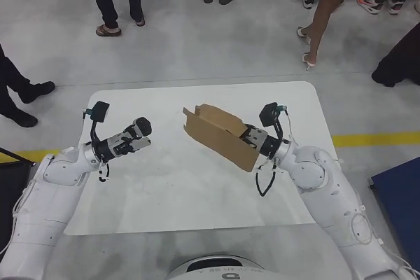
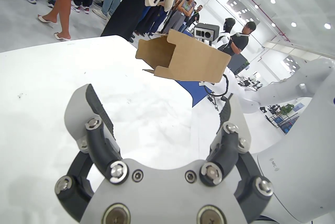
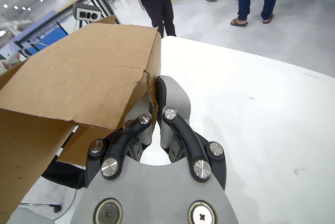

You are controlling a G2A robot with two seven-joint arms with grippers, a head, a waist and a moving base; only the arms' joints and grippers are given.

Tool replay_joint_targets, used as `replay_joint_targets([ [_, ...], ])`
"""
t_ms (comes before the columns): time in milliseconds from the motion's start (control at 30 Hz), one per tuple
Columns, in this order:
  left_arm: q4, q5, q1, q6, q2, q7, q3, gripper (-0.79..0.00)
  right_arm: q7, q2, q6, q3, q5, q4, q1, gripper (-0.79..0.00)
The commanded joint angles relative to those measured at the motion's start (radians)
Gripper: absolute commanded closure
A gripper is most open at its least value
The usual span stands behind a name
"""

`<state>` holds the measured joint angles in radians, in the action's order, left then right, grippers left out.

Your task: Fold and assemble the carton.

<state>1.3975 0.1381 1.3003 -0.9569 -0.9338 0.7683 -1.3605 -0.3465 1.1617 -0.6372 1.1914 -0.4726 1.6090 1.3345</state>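
Carton (image 1: 217, 133) is held as a part-opened brown sleeve, tilted, about 1 o'clock from the centre of the white table (image 1: 196, 203). One cardboard wall at its 4 o'clock end is pinched by the right gripper (image 3: 154, 86), jaws clamped tight. Left gripper (image 2: 158, 95) is spread wide, nothing gripped, at the carton's 9 o'clock, well apart, aimed at its open end.

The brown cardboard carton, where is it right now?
In the top view the brown cardboard carton is lifted over the white table, right of centre, one wall clamped by the right gripper; the open left gripper is apart on its other side.
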Motion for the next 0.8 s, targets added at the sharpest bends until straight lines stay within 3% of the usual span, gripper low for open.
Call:
replay_joint_targets([
  [0, 0.0, 0.0, 0.0, 0.0, 0.0, 0.0, 0.0, -0.785, -0.028, 0.003, -0.129, -0.025, 0.219, -0.058, -0.022, 0.0],
  [133, 0.0, 0.0, 0.0, 0.0, 0.0, 0.0, 0.0, -0.785, -0.129, 0.01, -0.375, -0.121, 0.608, -0.154, -0.077, 0.0],
  [400, 0.0, 0.0, 0.0, 0.0, 0.0, 0.0, 0.0, -0.785, -0.453, 0.015, -0.375, -0.207, 1.128, -0.187, -0.158, 0.0],
  [567, 0.0, 0.0, 0.0, 0.0, 0.0, 0.0, 0.0, -0.785, -0.461, 0.021, -0.375, -0.238, 1.22, -0.206, -0.177, 0.0],
  [767, 0.0, 0.0, 0.0, 0.0, 0.0, 0.0, 0.0, -0.785, -0.461, 0.013, -0.375, -0.224, 1.15, -0.218, -0.177, 0.0],
])
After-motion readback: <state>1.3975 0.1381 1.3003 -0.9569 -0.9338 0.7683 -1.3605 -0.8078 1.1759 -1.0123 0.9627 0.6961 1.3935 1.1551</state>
